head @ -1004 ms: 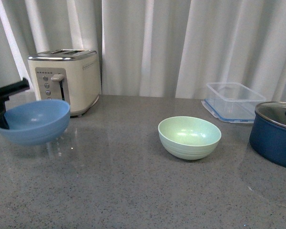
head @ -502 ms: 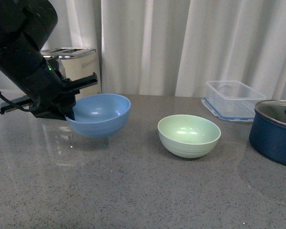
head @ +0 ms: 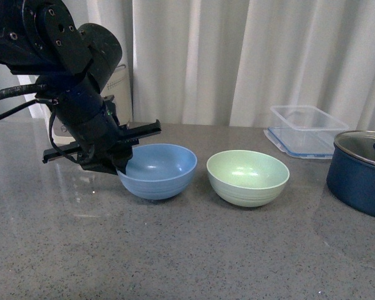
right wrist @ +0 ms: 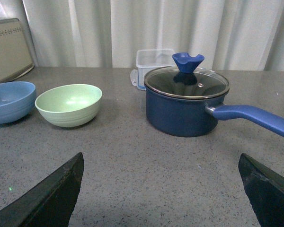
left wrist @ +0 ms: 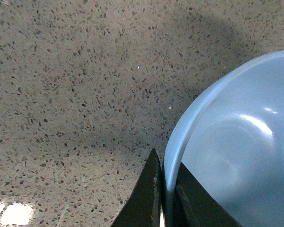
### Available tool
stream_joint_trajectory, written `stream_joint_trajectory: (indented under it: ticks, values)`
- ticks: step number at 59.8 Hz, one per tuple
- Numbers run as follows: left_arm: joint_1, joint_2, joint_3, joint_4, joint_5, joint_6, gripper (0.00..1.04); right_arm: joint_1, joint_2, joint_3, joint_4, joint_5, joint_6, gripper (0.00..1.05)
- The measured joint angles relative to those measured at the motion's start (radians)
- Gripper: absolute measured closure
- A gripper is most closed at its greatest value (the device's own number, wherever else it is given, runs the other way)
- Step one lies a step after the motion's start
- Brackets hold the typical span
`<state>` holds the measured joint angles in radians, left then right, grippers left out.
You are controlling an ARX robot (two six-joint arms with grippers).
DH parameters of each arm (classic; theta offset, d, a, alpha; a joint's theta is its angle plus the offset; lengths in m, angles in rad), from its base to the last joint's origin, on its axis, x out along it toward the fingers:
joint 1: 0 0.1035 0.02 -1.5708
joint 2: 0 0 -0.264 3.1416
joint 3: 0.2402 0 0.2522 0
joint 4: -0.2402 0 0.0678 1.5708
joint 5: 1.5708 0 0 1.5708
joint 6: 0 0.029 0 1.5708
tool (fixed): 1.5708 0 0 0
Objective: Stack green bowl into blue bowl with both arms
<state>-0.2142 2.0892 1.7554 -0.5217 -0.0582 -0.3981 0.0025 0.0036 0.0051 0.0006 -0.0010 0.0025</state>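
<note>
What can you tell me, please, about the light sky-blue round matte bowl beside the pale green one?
The light sky-blue round matte bowl looks like plastic, with faint ribbed rings near its base and an empty inside. It sits upright, apparently resting on the grey speckled countertop, beside the pale mint-green bowl with a narrow gap between them. The left gripper pinches its rim, one finger inside and one outside.

Counter (head: 175, 250) — green bowl (head: 247, 178), pot (head: 359, 181), container (head: 306, 131), toaster (right wrist: 9, 49).
</note>
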Motion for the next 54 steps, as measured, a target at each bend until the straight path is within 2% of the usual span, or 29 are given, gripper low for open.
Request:
stream_joint_trajectory:
  ticks: [4,9,18,25,30,34,36,42,47,54]
  values:
    - [-0.001,0.0,0.0,0.001,0.001,0.0,0.93,0.0,0.0,0.0,0.0,0.0,0.0,0.1]
    - [-0.001,-0.007,-0.001,0.006,0.009,0.004,0.76,0.0,0.0,0.0,0.0,0.0,0.0,0.1]
    - [-0.001,-0.064,-0.05,0.045,0.011,0.031,0.54,0.0,0.0,0.0,0.0,0.0,0.0,0.1]
    - [-0.001,-0.186,-0.159,0.134,-0.031,0.113,0.35,0.0,0.0,0.0,0.0,0.0,0.0,0.1]
    - [0.002,-0.301,-0.25,0.204,-0.014,0.177,0.22,0.0,0.0,0.0,0.0,0.0,0.0,0.1]
    - [0.013,-0.447,-0.361,0.264,0.003,0.241,0.08,0.0,0.0,0.0,0.0,0.0,0.0,0.1]
    - [0.019,-0.504,-0.406,0.285,0.003,0.269,0.05,0.0,0.0,0.0,0.0,0.0,0.0,0.1]
    - [0.043,-0.69,-0.57,0.407,-0.003,0.35,0.07,0.0,0.0,0.0,0.0,0.0,0.0,0.1]
    - [0.068,-0.834,-0.731,0.558,-0.064,0.461,0.07,0.0,0.0,0.0,0.0,0.0,0.0,0.1]
    - [0.129,-1.056,-0.988,0.74,-0.01,0.539,0.07,0.0,0.0,0.0,0.0,0.0,0.0,0.1]
